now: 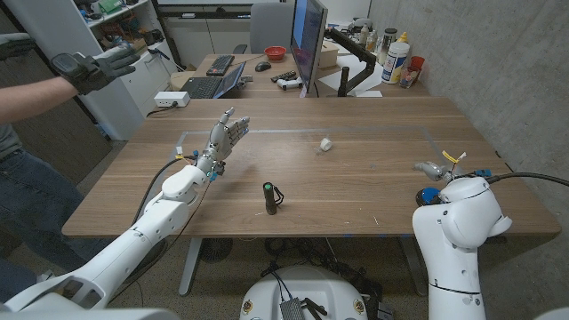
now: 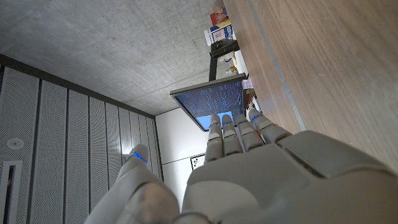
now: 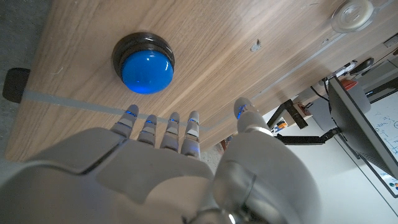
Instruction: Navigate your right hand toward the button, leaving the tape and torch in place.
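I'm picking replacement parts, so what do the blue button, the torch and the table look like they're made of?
The round blue dome button looks like glossy plastic: light glints on its cap, which sits in a black ring. The small black cylindrical torch has a dark matt body, metal or plastic; too small to tell. The brown wooden table shows wood grain with a smooth satin finish, possibly veneer or laminate.

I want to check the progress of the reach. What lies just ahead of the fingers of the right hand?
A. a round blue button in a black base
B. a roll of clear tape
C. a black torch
A: in the right wrist view the round blue button in a black base sits just beyond the fingers of the right hand.
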You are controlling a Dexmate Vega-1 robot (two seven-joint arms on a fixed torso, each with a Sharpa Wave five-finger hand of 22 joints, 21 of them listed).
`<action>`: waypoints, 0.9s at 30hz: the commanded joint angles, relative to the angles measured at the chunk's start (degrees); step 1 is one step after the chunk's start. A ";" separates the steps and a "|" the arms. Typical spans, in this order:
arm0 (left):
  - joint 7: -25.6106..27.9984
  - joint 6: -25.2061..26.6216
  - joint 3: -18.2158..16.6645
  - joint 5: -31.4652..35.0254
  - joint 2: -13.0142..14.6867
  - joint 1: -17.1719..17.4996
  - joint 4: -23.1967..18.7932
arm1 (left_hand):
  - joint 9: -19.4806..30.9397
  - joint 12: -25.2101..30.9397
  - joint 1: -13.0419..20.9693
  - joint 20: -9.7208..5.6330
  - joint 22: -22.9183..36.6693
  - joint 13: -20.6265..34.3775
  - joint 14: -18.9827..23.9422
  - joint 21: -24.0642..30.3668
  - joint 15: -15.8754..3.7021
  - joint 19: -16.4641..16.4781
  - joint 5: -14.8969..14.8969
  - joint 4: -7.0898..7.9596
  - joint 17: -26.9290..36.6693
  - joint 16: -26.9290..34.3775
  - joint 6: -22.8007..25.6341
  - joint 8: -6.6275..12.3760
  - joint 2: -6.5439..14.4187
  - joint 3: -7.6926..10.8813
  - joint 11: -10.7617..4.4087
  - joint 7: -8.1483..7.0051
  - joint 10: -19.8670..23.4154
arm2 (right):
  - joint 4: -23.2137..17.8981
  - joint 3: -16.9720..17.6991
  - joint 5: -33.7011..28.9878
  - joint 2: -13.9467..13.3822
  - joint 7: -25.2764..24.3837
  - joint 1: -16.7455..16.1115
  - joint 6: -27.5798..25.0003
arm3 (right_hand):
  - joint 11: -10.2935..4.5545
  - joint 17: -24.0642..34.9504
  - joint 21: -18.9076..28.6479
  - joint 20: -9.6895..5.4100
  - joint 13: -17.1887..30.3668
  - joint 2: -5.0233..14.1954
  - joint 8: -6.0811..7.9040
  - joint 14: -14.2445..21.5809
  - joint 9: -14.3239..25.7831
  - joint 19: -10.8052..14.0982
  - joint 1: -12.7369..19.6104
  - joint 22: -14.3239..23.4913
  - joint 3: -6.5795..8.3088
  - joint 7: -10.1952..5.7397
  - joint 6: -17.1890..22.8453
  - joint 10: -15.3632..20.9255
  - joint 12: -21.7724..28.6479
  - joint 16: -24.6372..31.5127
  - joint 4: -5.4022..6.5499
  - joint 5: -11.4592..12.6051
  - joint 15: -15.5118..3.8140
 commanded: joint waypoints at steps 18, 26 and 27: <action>-3.72 -2.14 -1.99 -1.97 2.07 0.88 1.53 | 0.29 0.29 0.12 -0.06 0.25 0.22 -0.01 -0.10 0.79 -0.32 0.56 -0.06 0.17 0.09 0.77 0.35 0.45 -0.39 -0.15 -0.30 0.20 | 7.83 -2.18 -9.57 -1.95 7.44 6.25 -6.31 | 1.21 0.09 -1.04 1.43 0.28 -1.51 -0.05 -0.44 0.18 -0.63 -0.24 0.20 -0.60 -0.33 -0.75 -0.16 0.45 0.13 0.07 1.07 0.29; -5.16 -2.78 -2.64 -2.49 3.00 1.07 1.92 | 0.29 0.32 0.18 -0.04 0.25 0.22 0.03 -0.09 0.78 -0.34 0.63 -0.08 0.18 0.11 0.79 0.28 0.50 -0.51 -0.06 -0.52 0.38 | 8.99 -2.88 -13.15 -2.12 11.16 7.27 -7.20 | 1.29 0.09 -1.42 1.49 0.30 -1.91 -0.09 -0.72 0.19 -1.08 -0.29 0.21 -0.78 -0.42 -1.00 -0.53 0.37 0.06 0.05 1.38 0.38; -5.36 -2.75 -2.72 -2.63 3.15 1.17 1.85 | 0.29 0.29 0.20 -0.04 0.25 0.22 0.04 -0.09 0.76 -0.34 0.64 -0.08 0.18 0.11 0.81 0.27 0.51 -0.53 -0.22 -0.51 0.32 | 9.17 -2.92 -13.68 -2.11 11.74 7.43 -7.28 | 1.37 0.09 -1.46 1.49 0.31 -1.97 -0.09 -0.75 0.19 -1.13 -0.31 0.21 -0.80 -0.41 -1.01 -0.57 0.36 0.05 0.05 1.43 0.39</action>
